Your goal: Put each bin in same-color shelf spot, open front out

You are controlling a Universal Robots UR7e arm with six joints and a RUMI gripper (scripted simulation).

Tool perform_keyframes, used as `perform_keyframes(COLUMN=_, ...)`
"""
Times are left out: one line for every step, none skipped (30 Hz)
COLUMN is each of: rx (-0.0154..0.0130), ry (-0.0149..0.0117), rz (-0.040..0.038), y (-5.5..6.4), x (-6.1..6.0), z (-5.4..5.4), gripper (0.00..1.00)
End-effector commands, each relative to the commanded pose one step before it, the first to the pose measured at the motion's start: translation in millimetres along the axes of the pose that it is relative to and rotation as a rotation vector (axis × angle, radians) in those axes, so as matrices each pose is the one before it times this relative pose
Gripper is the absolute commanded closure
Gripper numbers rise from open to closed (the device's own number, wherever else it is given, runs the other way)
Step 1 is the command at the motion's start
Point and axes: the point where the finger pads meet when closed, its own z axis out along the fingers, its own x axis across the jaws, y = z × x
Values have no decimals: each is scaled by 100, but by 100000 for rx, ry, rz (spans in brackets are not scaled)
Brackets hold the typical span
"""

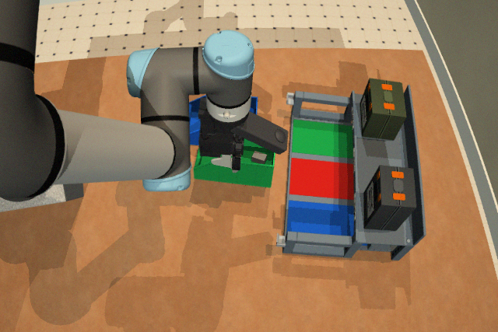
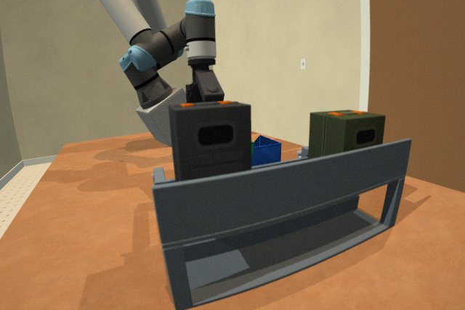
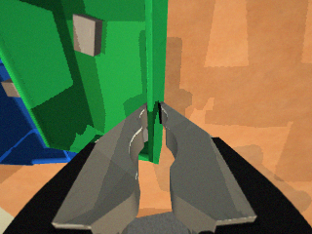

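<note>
The gripper (image 3: 153,114) pinches the thin wall of the green bin (image 1: 225,173), which sits on the table just left of the shelf (image 1: 317,101), its green mark (image 1: 319,137) slightly farther back.

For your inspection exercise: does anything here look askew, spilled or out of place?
Nothing stands out. The gripper has its jaws pinched on the thin side wall of the green plastic bin, whose small grey block part sits inside it; nothing has spilled.

Green bin (image 1: 225,176); blue bin (image 2: 267,150); grey shelf (image 1: 358,152).
</note>
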Motion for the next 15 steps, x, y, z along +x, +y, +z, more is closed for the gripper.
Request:
perform_keyframes(rx=10, ry=27, rz=-36, y=33, x=21, z=197, gripper=100)
perform_keyframes(rx=-16, ry=1, rz=-7, y=13, x=0, z=31, gripper=100)
perform_keyframes(rx=-15, ry=1, rz=-8, y=12, x=-1, z=31, gripper=100)
perform_keyframes(rx=-15, ry=1, rz=-9, y=13, x=-1, z=32, gripper=100)
perform_keyframes(rx=-16, ry=1, rz=-9, y=13, x=-1, z=33, gripper=100)
perform_keyframes(rx=-16, ry=1, rz=-9, y=13, x=-1, z=33, gripper=100)
perform_keyframes(rx=0, ry=0, rz=0, y=0, x=0, z=0, gripper=100)
perform_keyframes(rx=0, ry=0, rz=0, y=0, x=0, z=0, gripper=100)
perform_keyframes(rx=41, ry=-9, rz=-10, y=1, x=-11, z=10, gripper=100)
perform_keyframes(rx=-18, ry=2, rz=-9, y=10, x=-2, z=37, gripper=100)
perform_keyframes(rx=-20, ry=2, rz=-7, y=8, x=-2, z=40, gripper=100)
perform_keyframes(rx=-9, ry=1, rz=3, y=2, x=2, z=36, gripper=100)
perform_keyframes(rx=-2, ry=0, rz=9, y=-1, x=4, z=34, gripper=100)
perform_keyframes(rx=-3, ry=1, rz=10, y=-1, x=4, z=35, gripper=100)
perform_keyframes(rx=-3, ry=0, rz=10, y=0, x=4, z=35, gripper=100)
